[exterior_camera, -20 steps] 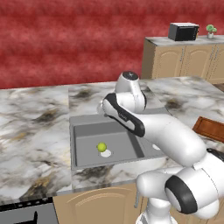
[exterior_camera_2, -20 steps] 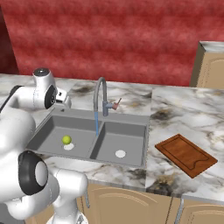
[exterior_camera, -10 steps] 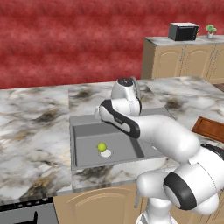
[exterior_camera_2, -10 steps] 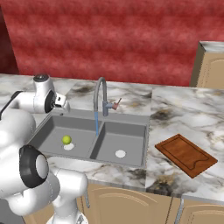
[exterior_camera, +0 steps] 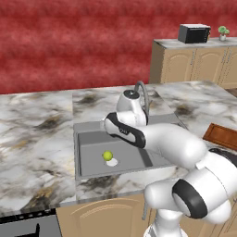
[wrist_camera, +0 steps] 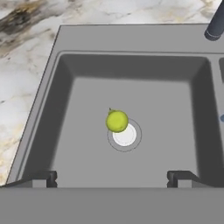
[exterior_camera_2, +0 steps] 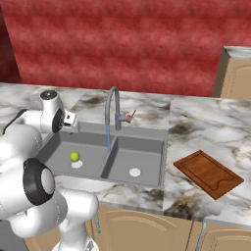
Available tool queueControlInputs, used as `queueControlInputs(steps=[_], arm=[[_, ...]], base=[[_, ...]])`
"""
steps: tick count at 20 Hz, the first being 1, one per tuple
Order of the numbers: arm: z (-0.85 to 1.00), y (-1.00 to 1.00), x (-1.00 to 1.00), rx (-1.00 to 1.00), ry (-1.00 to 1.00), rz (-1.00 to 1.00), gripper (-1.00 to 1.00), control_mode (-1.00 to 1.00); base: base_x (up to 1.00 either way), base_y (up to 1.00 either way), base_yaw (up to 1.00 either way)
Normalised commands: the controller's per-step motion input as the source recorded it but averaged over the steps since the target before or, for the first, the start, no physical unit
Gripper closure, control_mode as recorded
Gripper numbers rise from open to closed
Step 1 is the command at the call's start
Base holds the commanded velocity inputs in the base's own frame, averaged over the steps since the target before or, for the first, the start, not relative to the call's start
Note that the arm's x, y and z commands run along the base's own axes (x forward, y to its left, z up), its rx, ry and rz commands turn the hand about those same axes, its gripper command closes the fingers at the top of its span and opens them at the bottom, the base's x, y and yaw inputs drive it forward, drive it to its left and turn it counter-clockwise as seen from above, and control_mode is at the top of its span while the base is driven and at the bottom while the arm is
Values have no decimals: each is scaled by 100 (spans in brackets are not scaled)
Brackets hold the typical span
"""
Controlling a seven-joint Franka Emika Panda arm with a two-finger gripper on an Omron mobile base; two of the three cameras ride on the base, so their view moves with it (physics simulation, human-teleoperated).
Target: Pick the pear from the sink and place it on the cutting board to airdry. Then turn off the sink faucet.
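Yellow-green and untouched, the pear (wrist_camera: 117, 121) lies on the floor of the sink (wrist_camera: 131, 39), straight ahead of the gripper (wrist_camera: 113, 177) and well below it, resting against the far edge of the white drain (wrist_camera: 126, 136) in the left basin. The gripper hangs above that basin with its two fingertips (wrist_camera: 45, 177) spread wide and nothing between them, so nothing of the task looks done yet: the fruit must be grasped, carried over and set down, and water runs from the sink faucet (exterior_camera_2: 114, 109) in a thin blue stream, so the handle is to be turned too. The cutting board (exterior_camera_2: 208, 173) lies bare on the marble counter (exterior_camera_2: 196, 127), far off to the gripper's right past the second basin. Between the gripper and the pear nothing stands in the way; the basin walls are well apart from the fruit. For the carry, in my judgement, the tall faucet arch stands nearest the route and calls for lifting clear first.
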Motion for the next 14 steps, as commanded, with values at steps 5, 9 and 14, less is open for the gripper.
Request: queueControlInputs(steps=[5, 9, 14], arm=[[-24, 0, 18, 0, 0, 0, -100, -100], [-29, 1, 14, 0, 0, 0, -100, -100], [-28, 5, 10, 0, 0, 0, -100, -100]], base=[[0, 0, 0], [0, 0, 0], [0, 0, 0]])
